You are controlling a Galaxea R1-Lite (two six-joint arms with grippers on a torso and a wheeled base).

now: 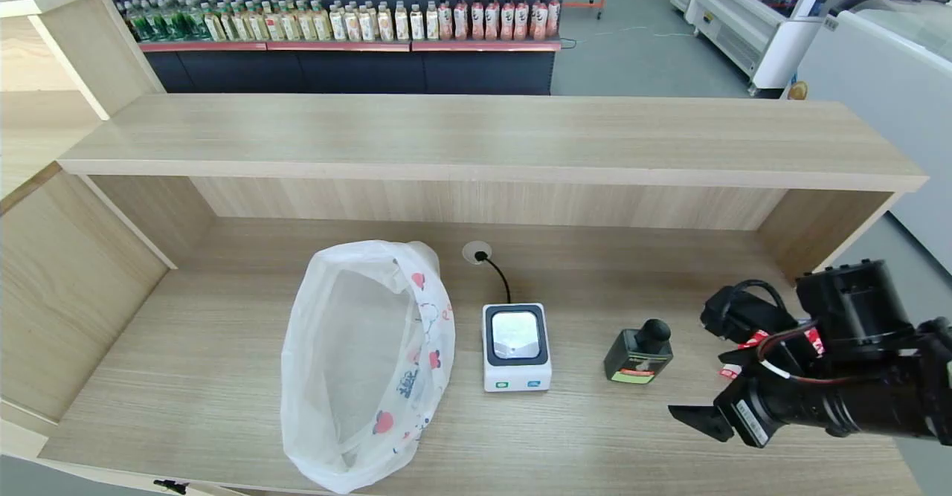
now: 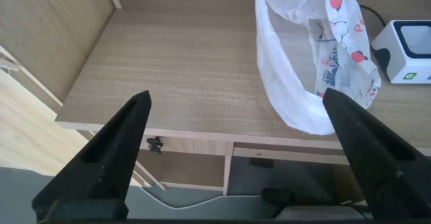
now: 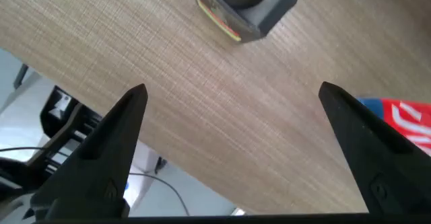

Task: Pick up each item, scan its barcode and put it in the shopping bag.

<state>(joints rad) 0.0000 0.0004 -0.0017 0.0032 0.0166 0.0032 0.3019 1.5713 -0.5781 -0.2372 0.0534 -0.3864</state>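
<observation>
The right gripper [image 3: 234,93] gapes wide and empty, the dark bottle [image 3: 242,5] just beyond its jaws. The left gripper [image 2: 237,97], equally wide and empty, has the shopping bag [image 2: 286,89] ahead by one jaw.

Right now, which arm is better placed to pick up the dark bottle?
Right. The right gripper, open, sits near the dark bottle; the left gripper is beyond the shopping bag.

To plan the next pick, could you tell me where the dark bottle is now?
In the head view, the dark bottle sits on the counter, just right of the scanner.
</observation>
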